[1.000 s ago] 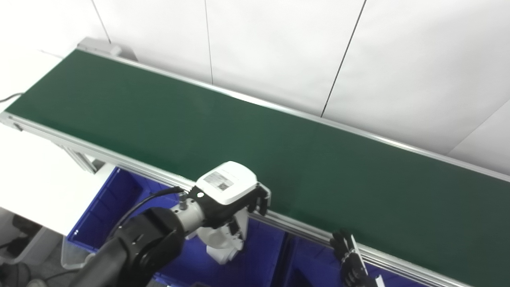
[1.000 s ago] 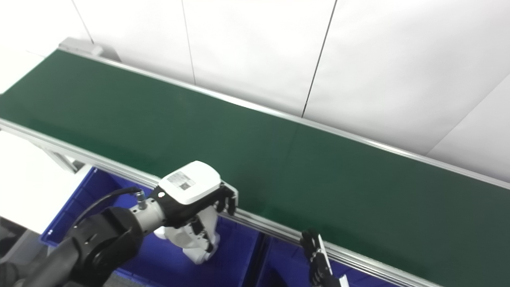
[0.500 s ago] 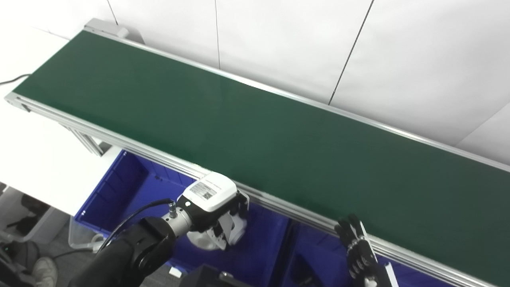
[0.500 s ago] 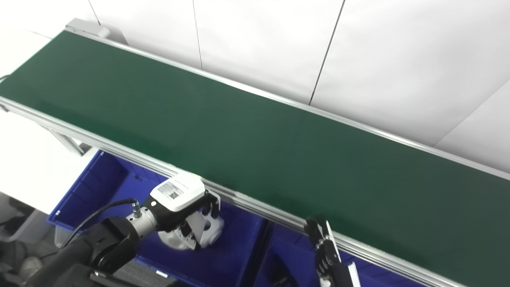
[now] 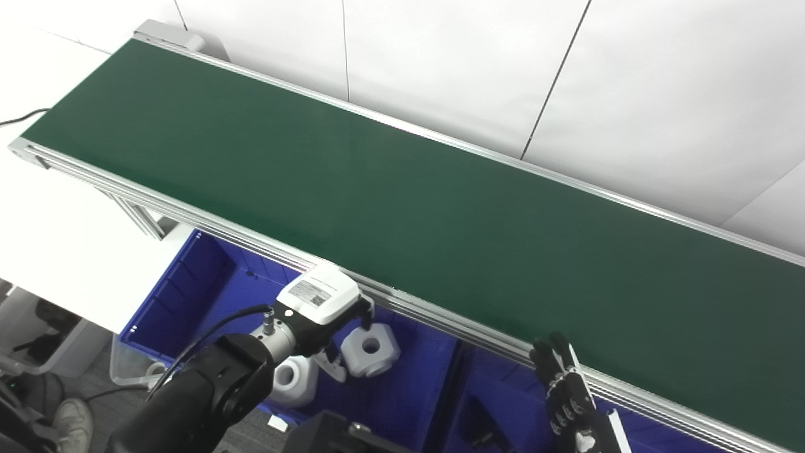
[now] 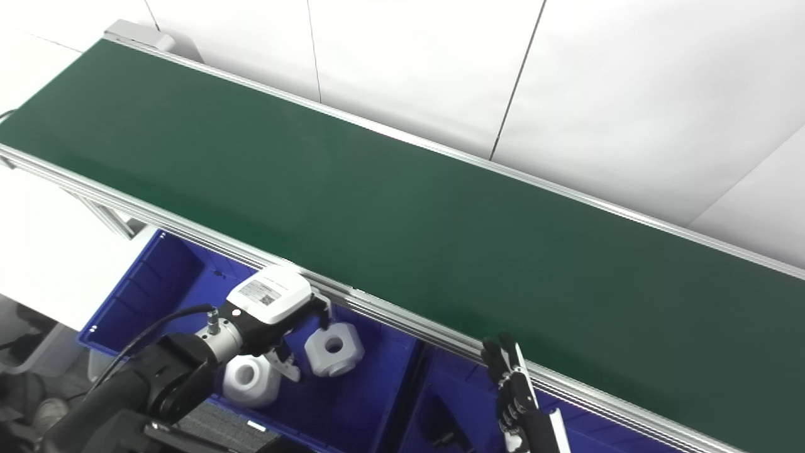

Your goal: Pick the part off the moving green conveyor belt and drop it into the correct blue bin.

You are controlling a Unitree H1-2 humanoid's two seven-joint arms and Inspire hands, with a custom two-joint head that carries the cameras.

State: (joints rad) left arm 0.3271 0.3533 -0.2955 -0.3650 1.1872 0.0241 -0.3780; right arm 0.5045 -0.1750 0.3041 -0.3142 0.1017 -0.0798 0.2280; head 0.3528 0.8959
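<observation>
The green conveyor belt (image 5: 402, 189) runs from upper left to lower right and has no part on it. My left hand (image 5: 317, 308) hangs over the left blue bin (image 5: 188, 283) with its fingers apart and holds nothing. A white hexagonal part with a centre hole (image 5: 370, 349) lies in that bin just right of the hand. A second white part (image 5: 290, 379) lies in the bin, below the hand. My right hand (image 5: 566, 393) is low at the belt's near rail, its fingers straight and apart, empty.
A second blue bin (image 5: 503, 402) sits to the right under the belt rail (image 5: 440, 321). A dark object (image 6: 440, 428) lies in it. A white table (image 5: 50, 251) stands at the left. White wall panels stand behind the belt.
My left hand went down from the belt rail into the left bin and let go of the white part, which now lies beside it. The camera has also shifted.
</observation>
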